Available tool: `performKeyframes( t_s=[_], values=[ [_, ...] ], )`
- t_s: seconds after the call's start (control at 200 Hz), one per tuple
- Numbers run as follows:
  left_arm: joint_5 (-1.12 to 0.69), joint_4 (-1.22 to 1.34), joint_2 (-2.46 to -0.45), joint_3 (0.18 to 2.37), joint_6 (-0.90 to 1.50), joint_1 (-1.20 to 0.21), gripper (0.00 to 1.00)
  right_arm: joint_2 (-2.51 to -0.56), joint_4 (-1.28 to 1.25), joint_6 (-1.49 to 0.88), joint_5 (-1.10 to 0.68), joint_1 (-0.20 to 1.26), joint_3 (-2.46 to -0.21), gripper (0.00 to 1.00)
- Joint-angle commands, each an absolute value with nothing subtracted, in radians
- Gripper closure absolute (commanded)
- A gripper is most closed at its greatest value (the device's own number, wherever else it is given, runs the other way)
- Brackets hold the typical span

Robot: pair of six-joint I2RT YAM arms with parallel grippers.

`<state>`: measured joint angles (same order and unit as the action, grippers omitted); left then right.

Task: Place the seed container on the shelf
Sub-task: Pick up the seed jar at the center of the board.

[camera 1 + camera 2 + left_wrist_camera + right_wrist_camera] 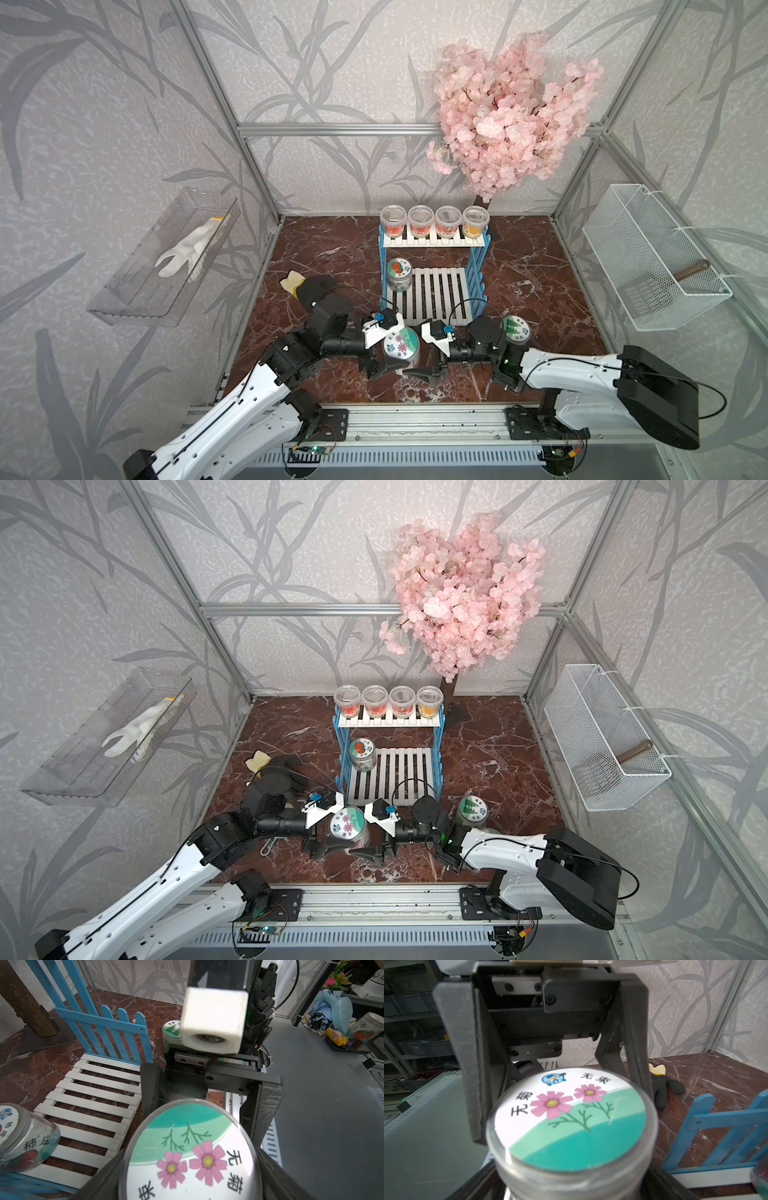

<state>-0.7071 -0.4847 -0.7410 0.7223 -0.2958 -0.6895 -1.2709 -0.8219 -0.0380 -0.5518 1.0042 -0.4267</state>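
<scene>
The seed container is a clear jar whose lid bears pink flowers on green. It is held just in front of the shelf. My left gripper is shut on it, with both fingers pressed to the seed container. From the opposite side my right gripper is also shut, its fingers against either side of the seed container. The shelf has blue ladder sides and white slats.
A red-label jar stands on the lower board and several cups on the top tier. A green-lid jar stands beside the right arm. There are also a black glove, a pink tree, a clear wall tray and a wire basket.
</scene>
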Motion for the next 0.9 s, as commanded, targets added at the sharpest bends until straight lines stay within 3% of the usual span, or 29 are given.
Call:
performKeyframes(
  t_s=[0.0,0.18,0.475,0.625,0.895],
  values=[
    [-0.726,-0.444,-0.723,0.716,-0.301,-0.691,0.2,-1.285,-0.847,-0.057,-0.586,1.004,-0.462,0.02],
    [-0.722,-0.443,-0.713,0.713,-0.296,-0.691,0.2,-1.298,-0.841,-0.064,-0.577,1.003,-0.47,0.11],
    [-0.721,-0.434,-0.711,0.707,-0.288,-0.692,0.2,-1.336,-0.842,-0.106,-0.592,1.005,-0.492,0.09],
    [-0.715,-0.412,-0.703,0.694,-0.275,-0.692,0.18,-1.345,-0.843,-0.118,-0.594,1.006,-0.497,0.13],
    [-0.646,-0.361,-0.659,0.649,-0.213,-0.693,0.03,-1.318,-0.812,-0.114,-0.538,1.006,-0.463,0.18]
  ],
)
